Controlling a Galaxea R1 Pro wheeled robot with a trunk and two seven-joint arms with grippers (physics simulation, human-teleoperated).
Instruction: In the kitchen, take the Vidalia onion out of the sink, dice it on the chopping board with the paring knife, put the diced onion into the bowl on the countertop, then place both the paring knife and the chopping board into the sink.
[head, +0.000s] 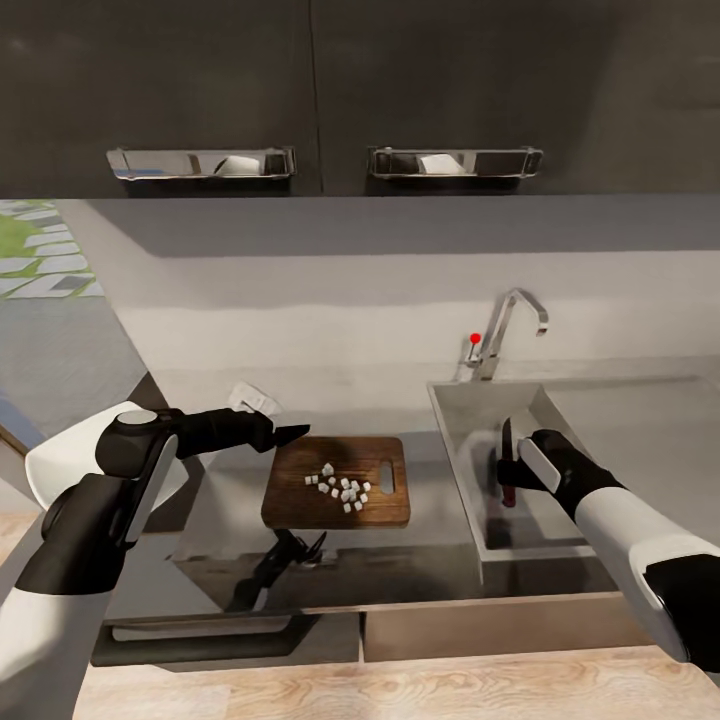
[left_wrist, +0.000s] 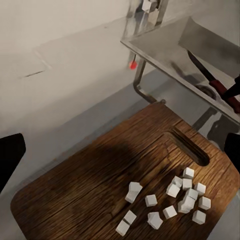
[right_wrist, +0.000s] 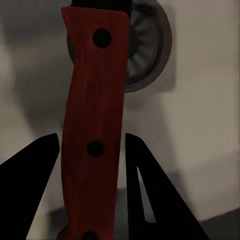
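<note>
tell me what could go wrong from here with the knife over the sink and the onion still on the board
The diced onion still lies loose on the chopping board, so moving the board to the sink now could spill it. The right gripper holds the paring knife point-up over the basin; dropped carelessly, it could bounce or lean against the wall.

It was a kitchen: a stainless sink (head: 470, 420) with a chrome tap (head: 508, 330) was set into a grey glossy countertop (head: 640, 420), dark wall cupboards (head: 330, 90) hung above, and a wooden chopping board (head: 380, 505) carried what looked like diced onion (head: 342, 489).
</note>
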